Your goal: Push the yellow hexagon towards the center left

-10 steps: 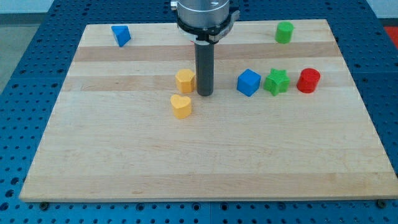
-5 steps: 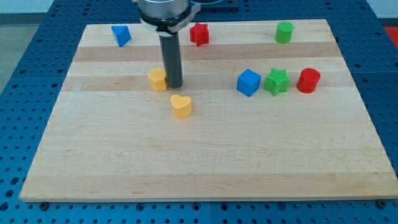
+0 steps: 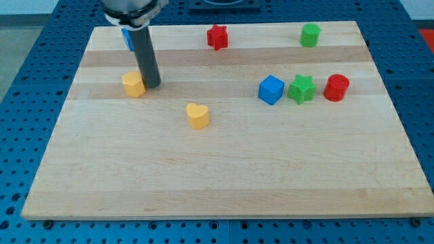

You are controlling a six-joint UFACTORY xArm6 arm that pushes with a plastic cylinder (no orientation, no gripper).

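Note:
The yellow hexagon (image 3: 133,85) lies on the wooden board (image 3: 224,169) at the view's left, a little above mid-height. My tip (image 3: 152,85) stands right against the hexagon's right side, touching it. The rod rises from there toward the view's top and partly hides a blue block (image 3: 126,35) near the board's top left corner.
A yellow heart (image 3: 197,116) lies below and right of my tip. A red star (image 3: 217,36) sits at top centre and a green block (image 3: 310,34) at top right. A blue cube (image 3: 271,89), a green star (image 3: 302,89) and a red cylinder (image 3: 336,88) form a row at the right.
My tip has slid steadily to the view's left, pushing the yellow hexagon ahead of it from near the centre to the left part of the board. The red star has come into sight.

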